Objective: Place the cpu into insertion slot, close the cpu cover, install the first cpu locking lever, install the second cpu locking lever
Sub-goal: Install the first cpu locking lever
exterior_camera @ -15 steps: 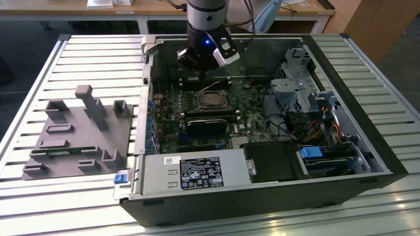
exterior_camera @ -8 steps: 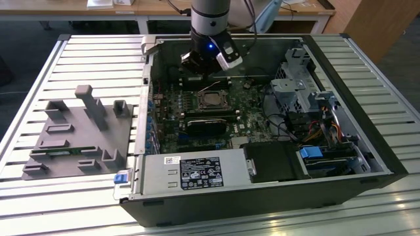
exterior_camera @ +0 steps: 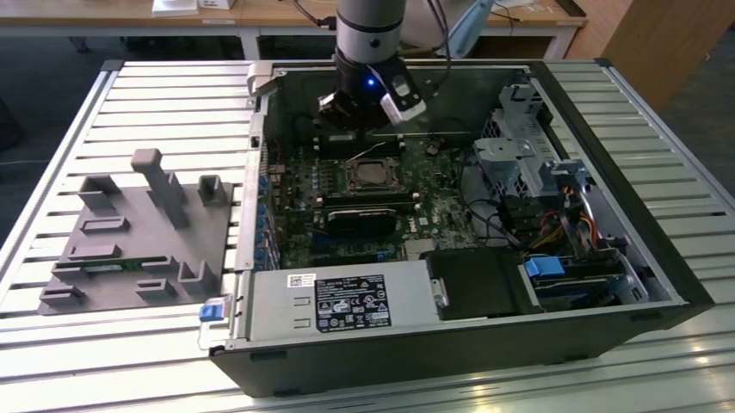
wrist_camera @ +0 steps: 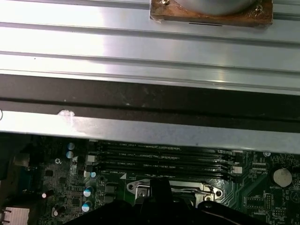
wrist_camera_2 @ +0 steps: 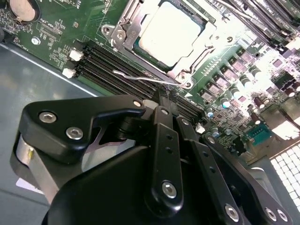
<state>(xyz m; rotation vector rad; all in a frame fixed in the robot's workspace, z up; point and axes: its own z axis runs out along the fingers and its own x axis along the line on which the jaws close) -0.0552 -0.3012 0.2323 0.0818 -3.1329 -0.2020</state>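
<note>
The gripper [wrist_camera_2: 161, 95] is clenched, seemingly empty, its tip just at the thin wire lever [wrist_camera_2: 140, 77], which runs crosswise before it. Just beyond lies the cpu [wrist_camera_2: 171, 30], seated under the closed cpu cover [wrist_camera_2: 123, 33].

A worktop [exterior_camera: 115, 379] of pale metal slats takes up most of the near space, and its ridges shine with white glare along the front edge. Behind it stands a wooden desk [exterior_camera: 275, 15] on white legs [exterior_camera: 246, 41], with a few papers [exterior_camera: 172, 7] on top. The floor [exterior_camera: 40, 86] beneath is dark. A light-brown wooden panel [exterior_camera: 672, 43] rises at the exterior view's right.
</note>
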